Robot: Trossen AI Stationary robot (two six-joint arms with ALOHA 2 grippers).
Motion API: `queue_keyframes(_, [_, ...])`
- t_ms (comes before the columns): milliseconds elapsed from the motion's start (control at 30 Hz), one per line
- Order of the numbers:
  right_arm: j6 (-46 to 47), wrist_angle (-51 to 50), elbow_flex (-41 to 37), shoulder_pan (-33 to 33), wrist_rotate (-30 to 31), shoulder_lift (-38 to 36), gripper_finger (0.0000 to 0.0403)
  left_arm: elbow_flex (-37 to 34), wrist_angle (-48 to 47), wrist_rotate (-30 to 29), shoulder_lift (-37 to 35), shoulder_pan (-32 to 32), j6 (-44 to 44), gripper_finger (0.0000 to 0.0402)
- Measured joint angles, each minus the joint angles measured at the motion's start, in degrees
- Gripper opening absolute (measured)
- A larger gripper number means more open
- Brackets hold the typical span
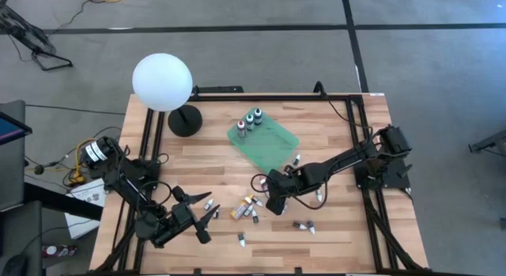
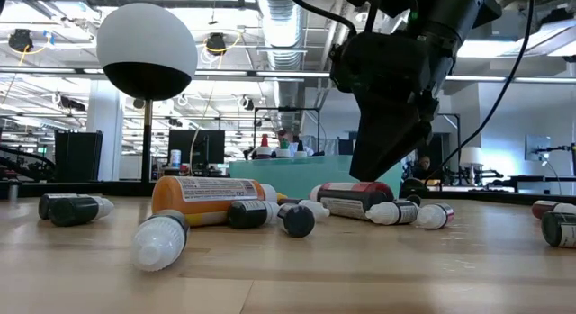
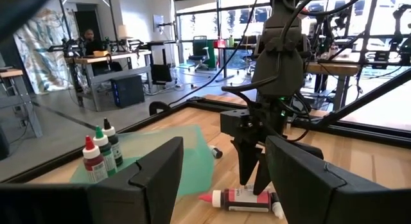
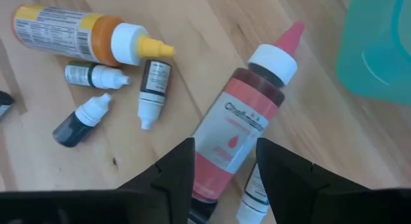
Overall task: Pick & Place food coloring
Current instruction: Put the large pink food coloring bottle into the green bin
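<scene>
The right gripper [image 1: 273,203] hangs over the middle of the wooden table [image 1: 332,228], fingers pointing down and apart, straddling a red food-coloring bottle [image 4: 234,131] with a white collar and pink pointed tip. The bottle lies on its side directly beneath and between the two fingers [image 4: 173,172]; whether the pads touch it cannot be told. In the left wrist view the same bottle [image 3: 237,199] lies flat at the foot of the descending fingers. Just beside the gripper, toward the left arm, lie an orange bottle with a yellow tip [image 4: 90,36] and three small white-capped dropper bottles [image 4: 153,89]; another small bottle [image 4: 253,195] lies against the red one, partly under the gripper. Beyond the gripper a green tray [image 1: 269,141] holds three upright bottles [image 1: 251,120]. A white globe lamp [image 1: 162,82] stands at the table's far left corner.

The left gripper [image 1: 207,217] waits near the front left edge, fingers apart and empty, with scattered small bottles [image 1: 241,240] between it and the right gripper.
</scene>
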Motion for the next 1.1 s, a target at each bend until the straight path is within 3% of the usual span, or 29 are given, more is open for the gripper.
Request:
queue_keyframes(800, [-3.26, 1.95, 0.2, 2.05, -3.98, 3.79, 0.0141, 0.0, 0.07, -0.01, 0.0, 0.02, -0.38, 0.0216])
queue_keyframes(1100, [-6.57, -10.24, 2.86, 5.13, -5.81, 3.69, 0.0138, 0.0, 0.04, -0.07, 0.0, 0.02, -0.38, 0.0216])
